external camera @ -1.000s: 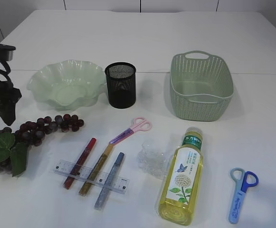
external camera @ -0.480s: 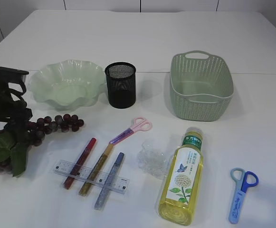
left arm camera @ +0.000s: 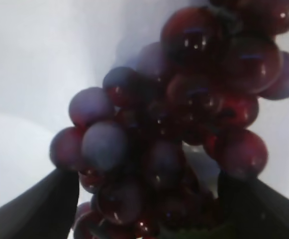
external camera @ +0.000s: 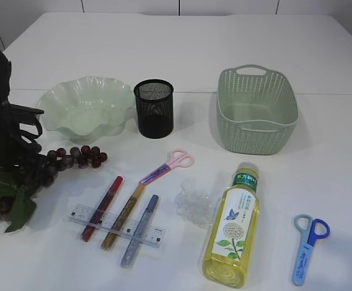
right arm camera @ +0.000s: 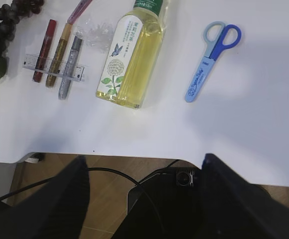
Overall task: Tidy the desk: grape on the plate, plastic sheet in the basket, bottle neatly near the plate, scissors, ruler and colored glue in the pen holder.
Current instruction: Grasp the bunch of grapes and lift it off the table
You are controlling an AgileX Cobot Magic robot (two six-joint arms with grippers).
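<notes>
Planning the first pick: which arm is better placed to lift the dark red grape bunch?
Left. The left gripper hangs open right over the dark red grape bunch, fingers on either side. The right gripper sits back off the table edge.

**Left arm low at frame edge, right arm held back off the table**

In the exterior view the left arm is a dark mass at the far left edge, its left gripper (external camera: 18, 160) down at table height in the middle-left of the frame. In the left wrist view its two dark fingers (left arm camera: 40, 209) sit in the bottom corners, spread wide apart. The right gripper (right arm camera: 142, 199) fills the bottom of its own wrist view, jaws standing apart with nothing between them.
</notes>
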